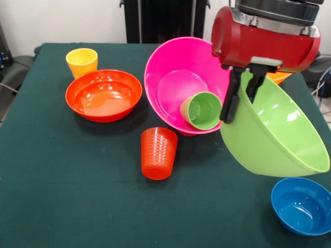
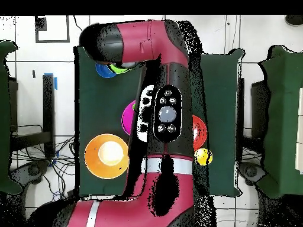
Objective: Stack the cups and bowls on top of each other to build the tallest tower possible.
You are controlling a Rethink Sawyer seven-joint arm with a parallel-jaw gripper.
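My gripper (image 1: 240,106) is shut on the rim of the lime green bowl (image 1: 274,134), one finger outside and one inside. It holds the bowl tilted above the table, to the right of the large pink bowl (image 1: 176,77). The pink bowl leans on its side, with the light green cup (image 1: 201,110) lying in it. The ribbed orange-red cup (image 1: 159,153) stands in front of it. The wide red-orange bowl (image 1: 103,94) and the yellow cup (image 1: 81,62) are at the left. A blue bowl (image 1: 301,205) sits at the front right. The small dark blue and magenta bowls are out of view.
The yellow-orange bowl (image 1: 279,77) peeks out behind the arm and shows whole in the overhead view (image 2: 106,155). In the overhead view the arm (image 2: 163,112) covers most of the table. The red-orange bowl (image 2: 200,131) and yellow cup (image 2: 203,156) show beside it.
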